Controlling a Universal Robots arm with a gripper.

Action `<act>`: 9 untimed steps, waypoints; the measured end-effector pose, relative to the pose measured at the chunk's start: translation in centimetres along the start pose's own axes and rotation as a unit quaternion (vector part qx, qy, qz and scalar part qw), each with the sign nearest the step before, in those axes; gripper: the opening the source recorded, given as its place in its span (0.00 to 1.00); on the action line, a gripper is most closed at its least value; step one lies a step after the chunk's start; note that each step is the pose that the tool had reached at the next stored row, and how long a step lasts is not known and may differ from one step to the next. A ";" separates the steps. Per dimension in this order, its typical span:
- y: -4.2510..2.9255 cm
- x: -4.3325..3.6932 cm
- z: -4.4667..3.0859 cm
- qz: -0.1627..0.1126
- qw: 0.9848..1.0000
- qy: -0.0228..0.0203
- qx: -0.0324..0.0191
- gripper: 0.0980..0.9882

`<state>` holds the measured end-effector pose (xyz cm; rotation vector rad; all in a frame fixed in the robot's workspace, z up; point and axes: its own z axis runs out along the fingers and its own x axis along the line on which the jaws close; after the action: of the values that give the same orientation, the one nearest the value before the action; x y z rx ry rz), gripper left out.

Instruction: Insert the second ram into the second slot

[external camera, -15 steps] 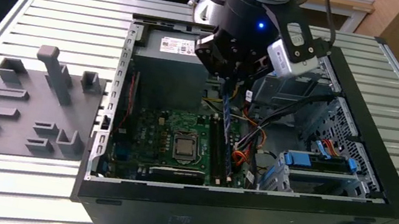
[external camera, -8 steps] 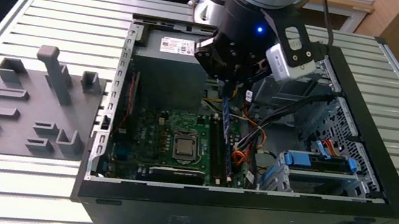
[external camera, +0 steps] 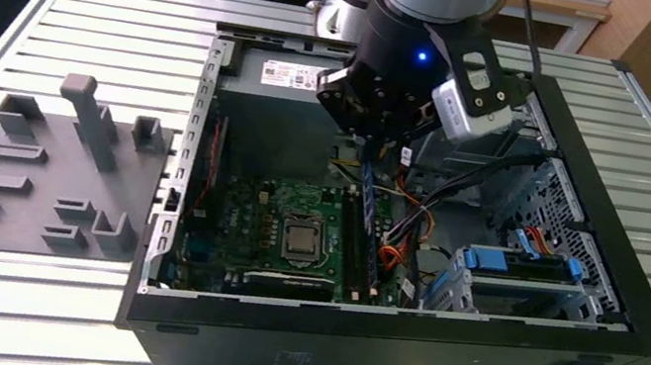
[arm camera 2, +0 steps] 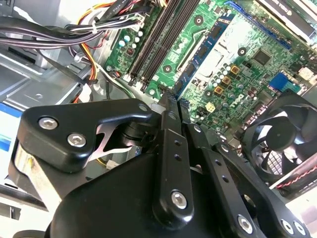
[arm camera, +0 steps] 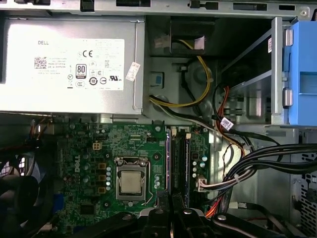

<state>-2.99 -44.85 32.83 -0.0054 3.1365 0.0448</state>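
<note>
My gripper (external camera: 371,150) hangs inside the open computer case (external camera: 406,332), well above the far end of the memory slots (external camera: 366,245). Its fingers (arm camera 2: 169,119) are shut on a thin blue strip, the second ram (external camera: 367,185), which shows below the fingertips in the exterior view. In both wrist views the black fingers (arm camera: 163,201) line up with the dark slots (arm camera 2: 148,42) (arm camera: 181,163). The slot nearest the processor socket (arm camera: 131,183) looks empty.
A grey holder (external camera: 47,164) lies on the slatted table at the exterior view's left. The power supply (arm camera: 69,59) sits beyond the slots. Cable bundles (arm camera: 247,168) and a blue drive bay (external camera: 526,263) crowd one side; a fan (arm camera 2: 277,139) sits on the other.
</note>
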 end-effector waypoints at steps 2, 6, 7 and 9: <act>-0.08 -0.04 0.17 0.000 1.000 0.000 0.000 0.04; -0.21 -0.15 0.57 0.000 1.000 0.000 0.000 0.04; -0.24 -0.15 0.69 0.000 1.000 0.000 0.000 0.04; -0.25 -0.18 0.93 -0.001 1.000 0.000 0.000 0.04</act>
<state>-2.80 -45.07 31.90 -0.0098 3.1370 0.0450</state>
